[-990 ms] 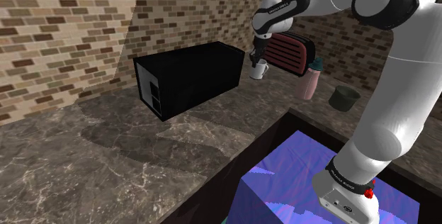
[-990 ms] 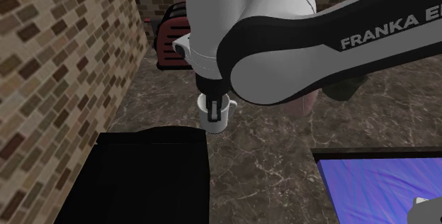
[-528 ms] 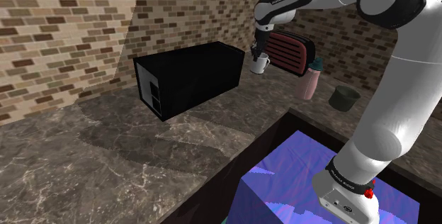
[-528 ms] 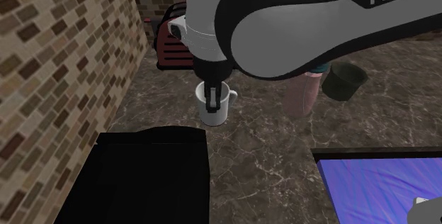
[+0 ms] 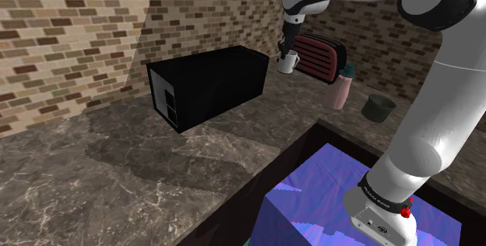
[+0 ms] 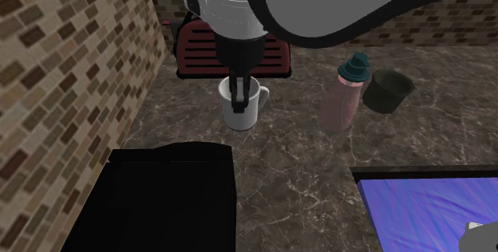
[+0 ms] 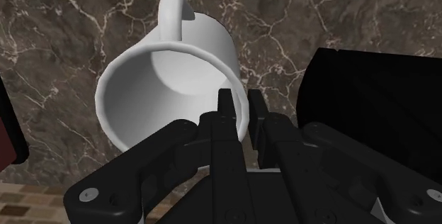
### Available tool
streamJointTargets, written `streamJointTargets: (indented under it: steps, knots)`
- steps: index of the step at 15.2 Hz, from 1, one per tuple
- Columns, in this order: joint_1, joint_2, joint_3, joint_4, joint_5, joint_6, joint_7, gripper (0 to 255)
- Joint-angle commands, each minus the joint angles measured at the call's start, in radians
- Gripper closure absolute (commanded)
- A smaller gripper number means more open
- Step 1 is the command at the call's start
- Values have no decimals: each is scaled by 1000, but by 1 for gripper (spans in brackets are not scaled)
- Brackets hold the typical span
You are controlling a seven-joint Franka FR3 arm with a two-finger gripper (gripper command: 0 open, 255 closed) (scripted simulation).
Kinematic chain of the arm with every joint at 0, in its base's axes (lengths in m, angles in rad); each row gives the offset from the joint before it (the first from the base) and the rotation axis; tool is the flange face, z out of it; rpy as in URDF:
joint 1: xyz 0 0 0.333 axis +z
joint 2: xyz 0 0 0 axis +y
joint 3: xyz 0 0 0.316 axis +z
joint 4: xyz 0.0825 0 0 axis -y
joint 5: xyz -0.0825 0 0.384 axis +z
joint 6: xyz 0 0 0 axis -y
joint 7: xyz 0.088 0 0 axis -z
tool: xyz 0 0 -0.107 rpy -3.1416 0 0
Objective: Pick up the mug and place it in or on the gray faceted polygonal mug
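- The white mug (image 6: 243, 113) hangs upright clear of the marble counter (image 6: 307, 167). It is just in front of the dark red toaster (image 6: 195, 51) and, in the shoulder view, to the right of the black box (image 5: 209, 87).
- The gripper (image 7: 241, 113) comes from above. Its fingers (image 7: 227, 113) pinch the mug's wall, one inside the rim and one outside, about a quarter turn round the rim from the handle.
- We judge the step in hand to be carrying the white mug to the dark faceted mug (image 6: 389, 91). That mug sits on the counter at the second exterior view's right.
- The pink bottle (image 6: 345, 103) with a teal cap stands between the two mugs, just beside the dark one. We would lift higher first and pass over the cap, not around it.
- A rim pinch is a thin hold, so we would move smoothly, keep the mug level and avoid any swing.
- We would centre over the dark mug's opening and lower until it seats before letting go. The two mugs look similar in width, so the white one will likely rest on the rim.
- Contents:
  - The white mug is empty, with a bare white bottom in the wrist view.
  - The dark faceted mug is open on top, its inside is dark, and we see nothing in it.
  - The bottle is capped, so we cannot tell what it holds.
  - The sunken basin (image 5: 311, 176) near the stand shows a blue-purple surface.
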Motion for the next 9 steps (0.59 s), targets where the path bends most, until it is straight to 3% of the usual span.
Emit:
streamJointTargets:
  steps: [1, 9]
  knots:
    - [0, -2, 0, 24, 0, -26, -1, 255]
    - [0, -12, -1, 118, -1, -130, -4, 255]
